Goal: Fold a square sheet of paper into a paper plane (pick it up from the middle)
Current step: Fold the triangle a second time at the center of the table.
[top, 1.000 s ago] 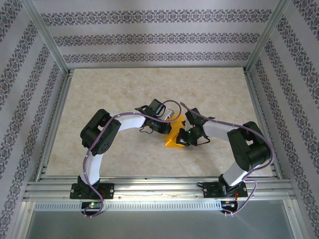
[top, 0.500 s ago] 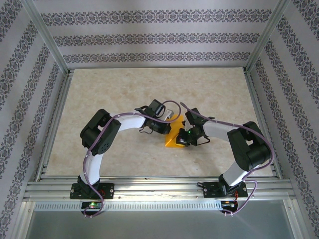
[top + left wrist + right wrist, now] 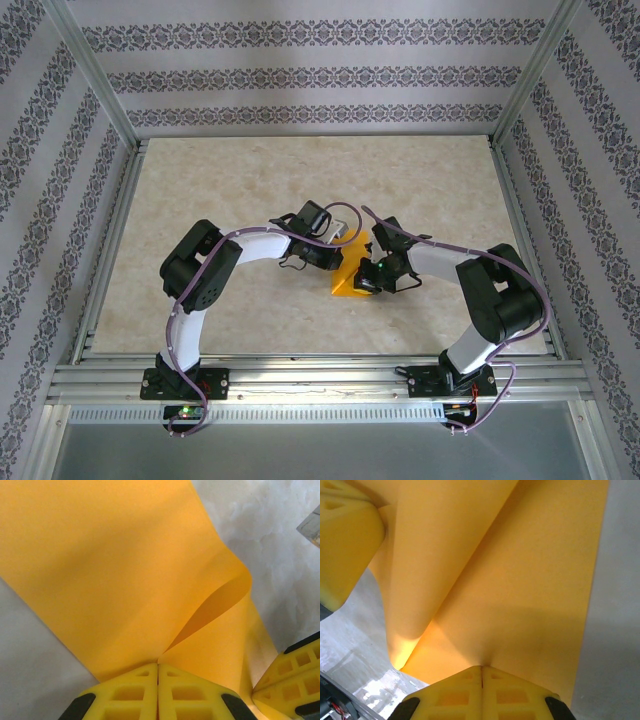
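Pinches the orange sheet of paper [image 3: 100, 555] in the left claw [image 3: 158, 667], fingers pressed together on its edge. Grips the same sheet in the right claw [image 3: 481, 669] too, clamped tight, just beside the left claw. Curls up between both claws, over the pale surface [image 3: 200, 190].

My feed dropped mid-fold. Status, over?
Left end effector shut on thin orange paper sheet. Right end effector shut on it too. Sheet bowed between them. Grey flat piece nearby, apart.
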Controlling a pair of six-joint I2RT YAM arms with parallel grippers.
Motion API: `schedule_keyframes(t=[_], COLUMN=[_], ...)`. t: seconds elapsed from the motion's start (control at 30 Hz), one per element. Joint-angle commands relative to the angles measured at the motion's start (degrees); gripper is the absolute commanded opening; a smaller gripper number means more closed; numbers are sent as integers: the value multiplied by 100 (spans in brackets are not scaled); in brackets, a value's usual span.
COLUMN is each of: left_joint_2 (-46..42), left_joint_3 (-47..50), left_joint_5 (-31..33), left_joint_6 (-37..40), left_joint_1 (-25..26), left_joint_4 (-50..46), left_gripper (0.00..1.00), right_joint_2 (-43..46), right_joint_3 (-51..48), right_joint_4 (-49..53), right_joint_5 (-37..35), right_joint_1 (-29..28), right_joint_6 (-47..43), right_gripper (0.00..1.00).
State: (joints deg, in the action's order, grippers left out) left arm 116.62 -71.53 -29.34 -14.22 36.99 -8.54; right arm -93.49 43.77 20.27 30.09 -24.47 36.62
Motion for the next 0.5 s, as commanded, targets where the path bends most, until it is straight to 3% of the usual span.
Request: schedule_keyframes(t=[0.0,0.47], left_joint_2=[-231,-271], left_joint_3=[188,244], left_joint_5=[118,150], left_joint_6=[-143,-221], left_joint_1=[-111,-120], left_joint_4=[142,262], left_gripper=[7,7], right_joint_2=[-143,-142], right_joint_3=[-43,-44], right_joint_4=[471,470], right_joint_5=[-114,-142], right_joint_1=[39,39], right_joint_6=[-164,-146], right_gripper=[2,2])
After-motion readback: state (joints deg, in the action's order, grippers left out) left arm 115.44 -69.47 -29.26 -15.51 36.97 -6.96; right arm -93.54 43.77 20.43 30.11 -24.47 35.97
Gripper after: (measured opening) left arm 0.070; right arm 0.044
